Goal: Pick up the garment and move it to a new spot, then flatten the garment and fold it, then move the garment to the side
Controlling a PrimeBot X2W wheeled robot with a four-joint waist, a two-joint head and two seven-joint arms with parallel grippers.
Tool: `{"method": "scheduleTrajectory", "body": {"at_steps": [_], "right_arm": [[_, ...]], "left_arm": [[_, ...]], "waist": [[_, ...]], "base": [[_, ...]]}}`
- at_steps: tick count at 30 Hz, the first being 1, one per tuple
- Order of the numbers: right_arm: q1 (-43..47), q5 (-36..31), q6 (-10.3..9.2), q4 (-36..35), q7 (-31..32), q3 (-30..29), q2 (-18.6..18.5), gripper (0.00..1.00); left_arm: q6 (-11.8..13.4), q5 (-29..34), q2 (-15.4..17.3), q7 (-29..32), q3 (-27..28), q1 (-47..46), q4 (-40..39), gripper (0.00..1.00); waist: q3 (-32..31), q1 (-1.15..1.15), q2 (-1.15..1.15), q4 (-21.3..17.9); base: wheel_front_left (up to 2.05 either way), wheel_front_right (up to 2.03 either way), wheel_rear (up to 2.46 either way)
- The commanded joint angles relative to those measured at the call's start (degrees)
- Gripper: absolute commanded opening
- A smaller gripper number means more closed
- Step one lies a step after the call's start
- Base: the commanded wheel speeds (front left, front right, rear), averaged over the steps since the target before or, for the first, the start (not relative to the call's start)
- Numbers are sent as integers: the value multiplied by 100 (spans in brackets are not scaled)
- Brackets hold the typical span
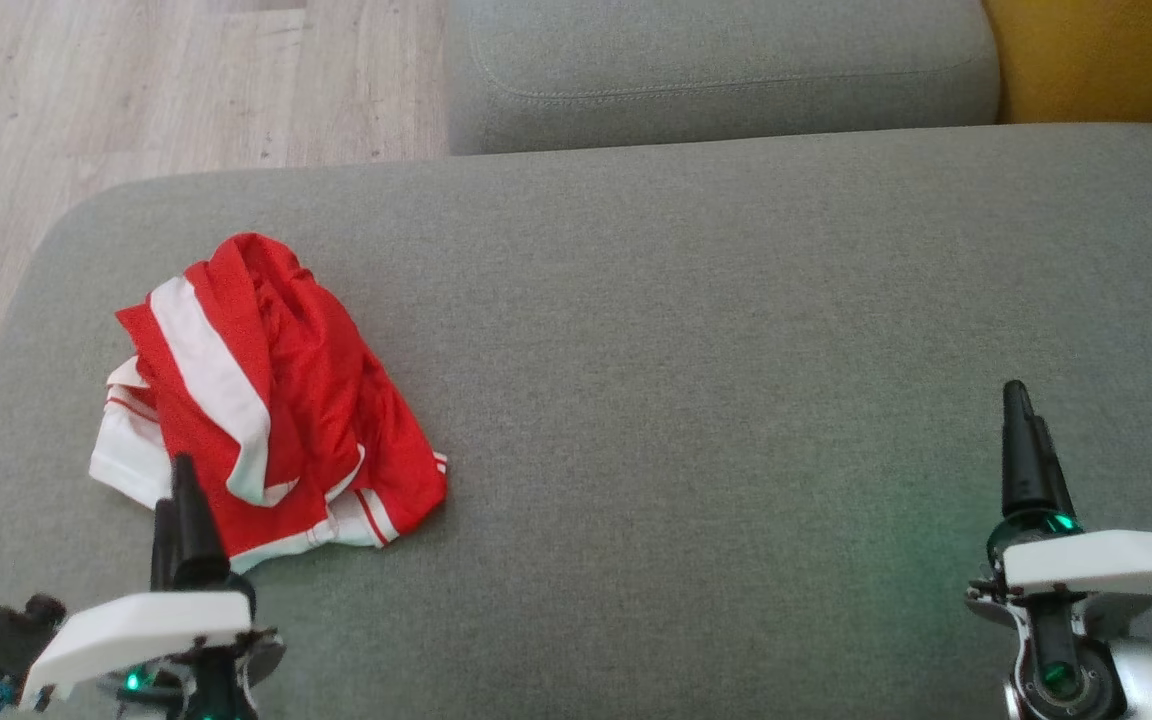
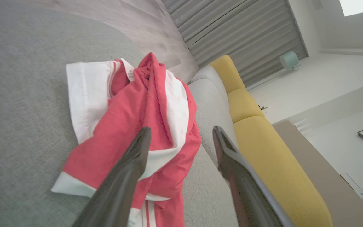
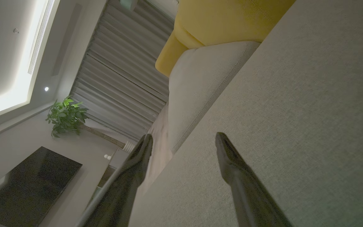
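Fingers (image 2: 131,164) of the left gripper (image 1: 176,490) spread fully apart, nothing between them. Same for the right gripper (image 1: 1026,420): wide and empty over bare upholstery. Red-and-white garment (image 1: 276,400) bunched in a heap on the left part of the grey seat cushion (image 1: 736,350), just ahead of the left gripper and well apart from the right one. Contact between near fingertip and cloth: cannot tell.

Likely trouble:
- Pinching only one loose top layer, with unrolling and dragging on the lift as the result.
- Digging into the seat fabric if driven down too far.
- Catching a white hem fold alone and leaving the bulk behind.
- Lying close to the rounded left edge, with wooden floor (image 1: 186,80) beyond, so some risk of a trailing end slipping off that side.

Plenty of bare seat to the right, between heap and right gripper. Probably the best room for laying flat and folding. Bounded on the far side by another grey seat section.
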Motion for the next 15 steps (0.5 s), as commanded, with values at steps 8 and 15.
{"method": "scheduleTrajectory", "body": {"at_steps": [8, 15], "right_arm": [[-331, -1062, -2, -450, -198, 209, -35, 100], [-315, -1817, -2, -576, -316, 317, -37, 100]], "left_arm": [[244, 1118, 45, -182, -254, -393, -573, 100], [240, 2026, 149, -300, -654, -444, -517, 100]], "waist": [[51, 0, 0, -41], [53, 0, 0, -76]], "base": [[0, 0, 0], [0, 0, 0]]}}
